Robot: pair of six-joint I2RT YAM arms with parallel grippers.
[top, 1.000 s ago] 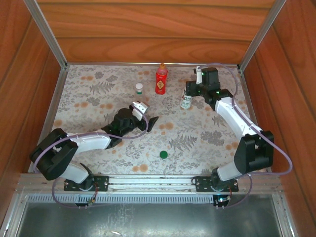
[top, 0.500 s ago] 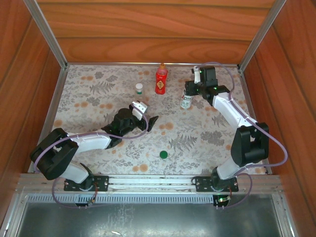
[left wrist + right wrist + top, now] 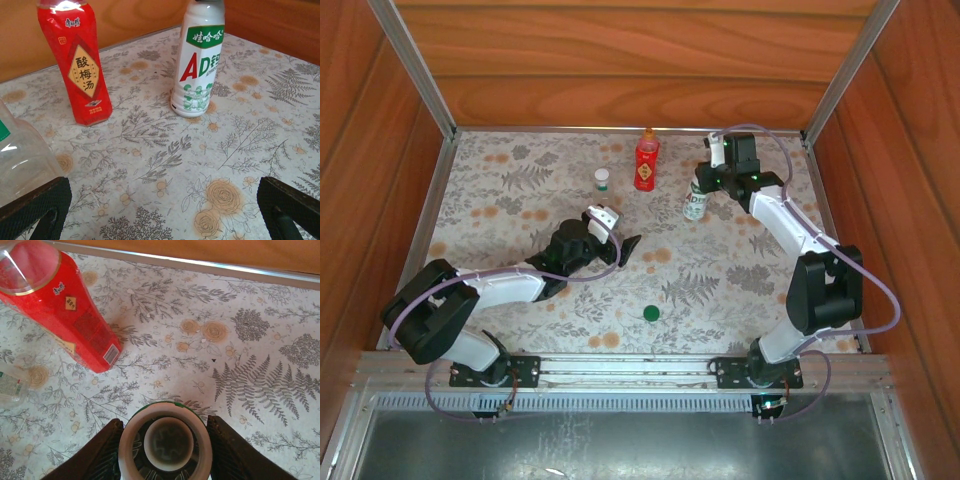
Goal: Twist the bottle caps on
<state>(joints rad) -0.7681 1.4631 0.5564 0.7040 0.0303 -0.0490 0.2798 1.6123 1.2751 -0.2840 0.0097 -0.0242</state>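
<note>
One white bottle (image 3: 165, 416), mouth open, stands toward the table's (image 3: 510, 210) far side between the right claw's (image 3: 167, 452) fingers. They hug its shoulders, though I can't tell if they grip. An uneven squeeze could tip it toward the nearby red bottle (image 3: 60, 315). The left claw (image 3: 162, 207) gapes wide, and the green cap (image 3: 650, 313) lies well apart.
</note>
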